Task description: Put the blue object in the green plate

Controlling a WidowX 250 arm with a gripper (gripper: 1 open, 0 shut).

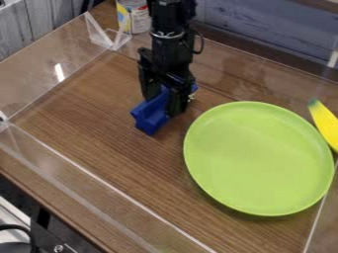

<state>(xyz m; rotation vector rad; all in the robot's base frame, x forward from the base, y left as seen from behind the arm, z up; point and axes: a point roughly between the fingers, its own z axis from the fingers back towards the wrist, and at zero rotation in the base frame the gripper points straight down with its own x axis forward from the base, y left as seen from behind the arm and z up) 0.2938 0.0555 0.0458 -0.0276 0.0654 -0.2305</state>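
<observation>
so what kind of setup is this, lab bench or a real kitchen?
Most likely a lab bench: a wood-grain table walled in by clear plastic panels, holding only toy-like props, the green plate, the blue object at the gripper, and a yellow object.

Upper end of the blue object (153, 112) hidden behind the hand (168, 91); how far the fingers overlap it, and whether they press on it, cannot be resolved from this angle. Arm above the hand cut off by the top picture edge. Yellow object (323, 123) at the right edge of the bench cropped by the picture's right edge; full shape not visible. Item at the far edge of the bench (129, 15), white and yellow, partly behind the arm and cropped at top; too small to identify. Near-left corner of the bench falls outside the picture.
</observation>
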